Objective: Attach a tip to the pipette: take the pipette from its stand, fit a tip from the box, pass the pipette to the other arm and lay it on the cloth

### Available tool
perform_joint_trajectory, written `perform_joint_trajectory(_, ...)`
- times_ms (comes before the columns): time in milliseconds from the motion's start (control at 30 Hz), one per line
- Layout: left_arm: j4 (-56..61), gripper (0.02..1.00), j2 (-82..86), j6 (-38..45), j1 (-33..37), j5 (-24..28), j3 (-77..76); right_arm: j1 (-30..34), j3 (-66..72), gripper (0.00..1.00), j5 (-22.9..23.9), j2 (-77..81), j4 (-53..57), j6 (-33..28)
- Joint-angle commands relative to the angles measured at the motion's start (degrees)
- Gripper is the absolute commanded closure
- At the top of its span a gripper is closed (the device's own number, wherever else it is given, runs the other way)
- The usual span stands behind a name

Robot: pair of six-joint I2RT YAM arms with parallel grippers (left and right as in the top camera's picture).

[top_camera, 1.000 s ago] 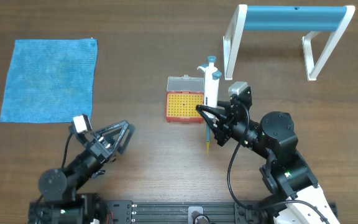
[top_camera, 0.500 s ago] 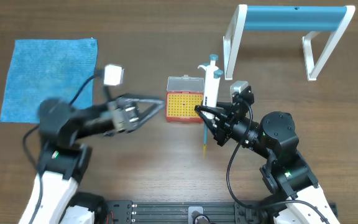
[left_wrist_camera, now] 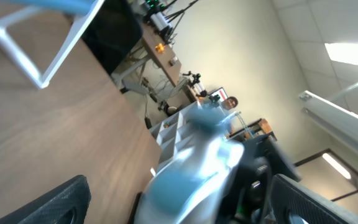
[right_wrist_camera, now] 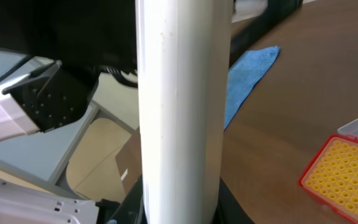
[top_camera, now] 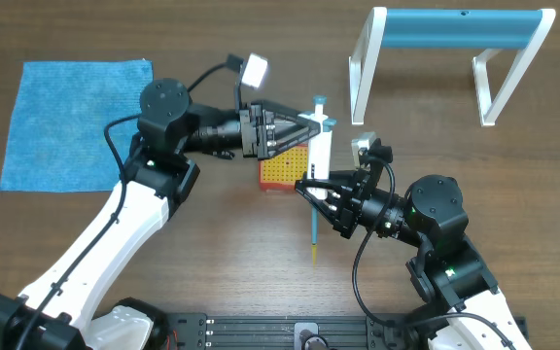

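Spanning the whole scene is a brown wooden table. At its far right stands the pipette stand, a white frame with a blue top bar, and nothing hangs on it. A blue cloth lies flat at the far left, well apart from the right arm.

The left gripper is near the middle, above the tip box. Its fingers are spread on either side of the pipette's blue-and-white head. Whether they touch it cannot be told. The right gripper, just nearer and to the right, pinches the white barrel lower down.

The tip box is red and filled with yellow tips. It sits on the table at the centre, with its clear lid swung open on the far side, partly hidden under the left gripper.

The pipette is held off the table between the two grippers, plunger toward the far side. Its thin shaft runs toward the near edge and ends in a yellow tip.
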State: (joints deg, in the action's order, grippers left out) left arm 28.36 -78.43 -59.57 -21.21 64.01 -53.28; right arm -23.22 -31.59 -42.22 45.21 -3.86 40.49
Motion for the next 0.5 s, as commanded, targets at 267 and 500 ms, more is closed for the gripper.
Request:
perform_joint_trajectory(267, 1.01, 0.095, -0.48, 1.6, -3.56, 3.52, -2.32, 0.33, -1.75, 0.919, -1.99, -0.04, -1.68, 1.53)
perform_joint_trajectory(500, 0.76, 0.178, -0.74, 1.84, -3.52, 5.7, -2.29, 0.33, -1.75, 0.921, -2.01, -0.04, -2.67, 1.53)
